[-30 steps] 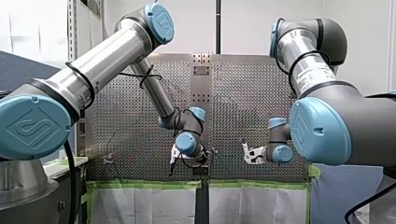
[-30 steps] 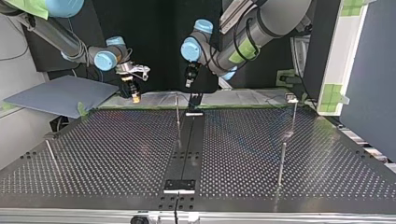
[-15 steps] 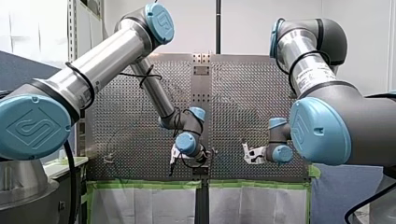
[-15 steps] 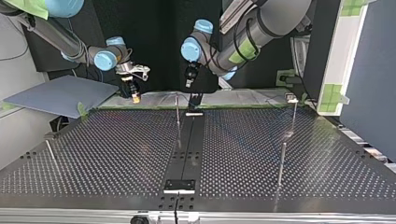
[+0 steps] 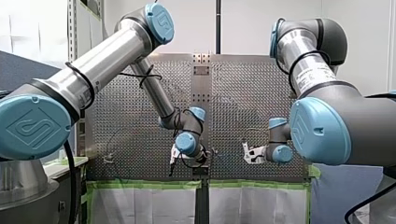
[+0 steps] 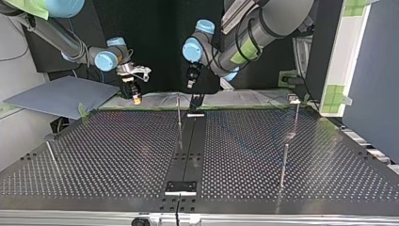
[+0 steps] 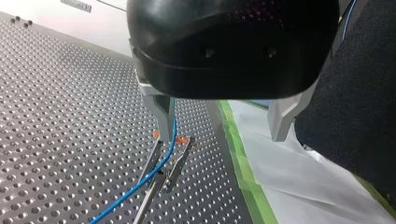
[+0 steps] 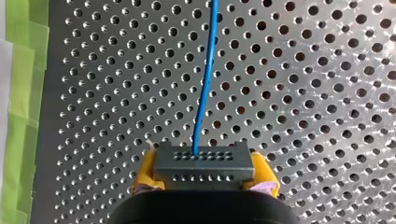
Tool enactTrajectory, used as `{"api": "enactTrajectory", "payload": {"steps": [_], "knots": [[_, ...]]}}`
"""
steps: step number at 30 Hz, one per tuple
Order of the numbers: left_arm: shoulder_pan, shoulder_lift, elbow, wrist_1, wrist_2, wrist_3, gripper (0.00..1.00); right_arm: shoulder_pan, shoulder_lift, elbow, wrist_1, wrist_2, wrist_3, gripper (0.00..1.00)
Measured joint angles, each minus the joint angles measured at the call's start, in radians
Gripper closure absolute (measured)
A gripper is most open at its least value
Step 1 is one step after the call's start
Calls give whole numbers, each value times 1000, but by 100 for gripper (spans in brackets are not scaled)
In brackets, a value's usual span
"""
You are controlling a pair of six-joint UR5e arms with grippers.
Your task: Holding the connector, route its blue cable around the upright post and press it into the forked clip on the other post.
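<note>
My right gripper (image 6: 136,98) is clamped on the connector (image 8: 204,161). Its yellow pads (image 8: 143,173) press against the two short ends of the grey block, which sits square between them. The blue cable (image 8: 205,84) leaves the middle of the connector's face. It runs straight ahead of the gripper, above the perforated table (image 8: 303,93), and out of the right wrist view. A strip of green tape (image 8: 18,93) borders the table beside this gripper.

My left gripper (image 7: 222,136) holds nothing. Its two pale metal fingers (image 7: 162,112) stand wide apart. In the left wrist view the cable passes just beside one finger, on its inner side. It then descends between the two prongs of the forked clip (image 7: 166,163), which has orange tips. The clip sits on a thin stem (image 7: 142,210) under that finger. I cannot tell whether the cable is fully seated at the fork's base.

In the top view both grippers hang above the table edge nearest the arms, well apart from each other. My left one is near a thin upright post (image 6: 179,113). The cable is too thin to trace in the front and top views.
</note>
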Motion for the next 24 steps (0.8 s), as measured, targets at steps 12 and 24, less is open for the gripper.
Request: {"api": "enactTrajectory", "payload": {"steps": [12,24], "knots": [[-3,0,0,4,-31,1,0,0,0,0,-6,-8,8,100],[-7,0,0,34,-33,1,0,22,0,2,11,-56,-48,100]]}}
